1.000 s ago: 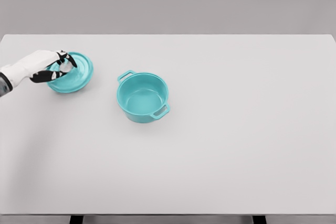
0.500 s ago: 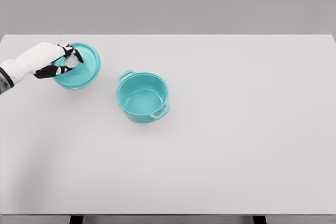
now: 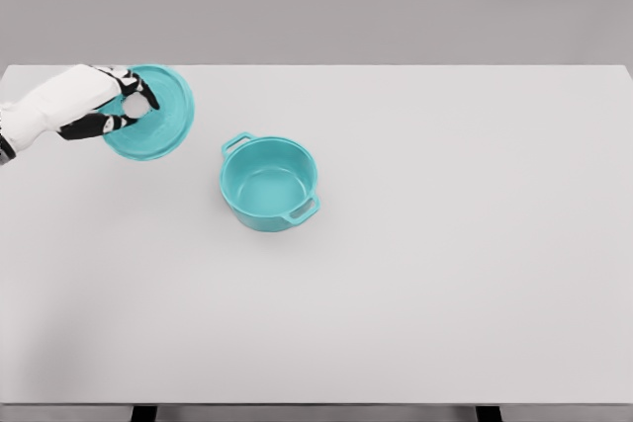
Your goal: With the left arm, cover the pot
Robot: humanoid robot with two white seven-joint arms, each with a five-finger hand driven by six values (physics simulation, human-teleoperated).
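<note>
- Over at the far left, we see our left hand (image 3: 99,106) reaching in from the edge, fingers (image 3: 127,78) curled around the white knob (image 3: 135,103) of the teal lid (image 3: 153,114).
- Next, we note the lid is tilted, its face turned toward us, above the white table (image 3: 455,244).
- Right of it and nearer us, well apart, the teal pot (image 3: 269,184) stands open and upright, handles at its upper left and lower right.

The left hand (image 3: 111,106) has a smooth, rounded white shell over its back, running into a white forearm. Its fingers (image 3: 138,93) are white segments with black joints between them, and a black patch shows under the palm.
</note>
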